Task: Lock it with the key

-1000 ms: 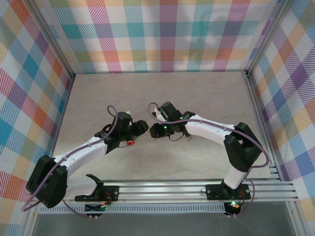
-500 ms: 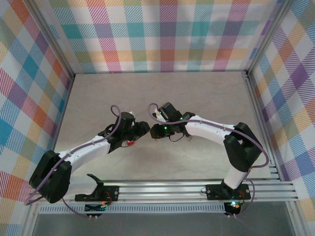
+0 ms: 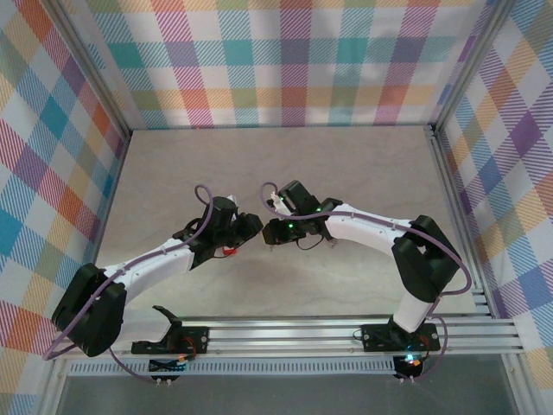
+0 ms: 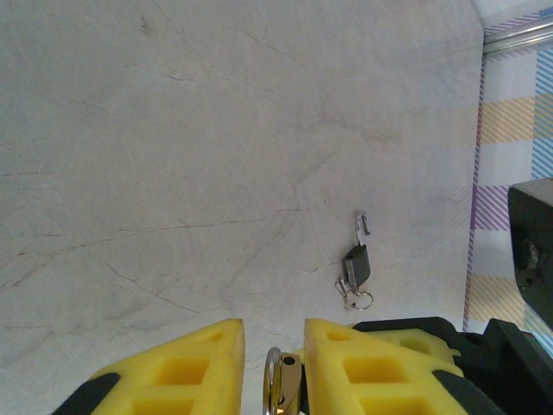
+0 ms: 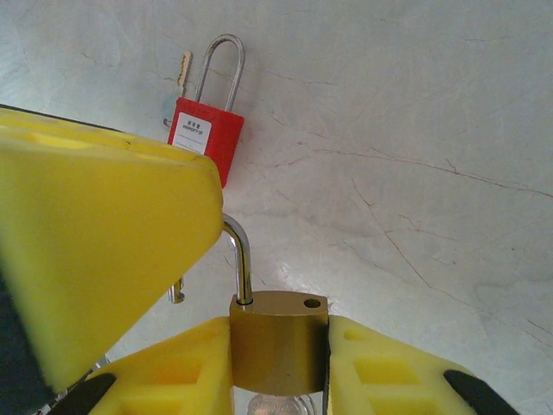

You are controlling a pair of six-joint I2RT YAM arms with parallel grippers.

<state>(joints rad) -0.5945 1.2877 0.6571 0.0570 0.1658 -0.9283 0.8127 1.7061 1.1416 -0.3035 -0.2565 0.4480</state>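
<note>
Over the last second the left gripper (image 3: 251,226) has slid toward 3 o'clock and now nearly meets the right gripper (image 3: 270,232). The right gripper is clamped on the brass lock (image 5: 278,341). Its shackle (image 5: 242,259) is up, with one hole empty. What may be the key (image 5: 270,405) shows under its body. The left pads (image 4: 346,363) straddle the shackle; whether they pinch it cannot be told. The lock is not yet shut, and handing it to the left gripper looks like the next step. A red lock (image 5: 203,138) lies at its 11 o'clock.
</note>
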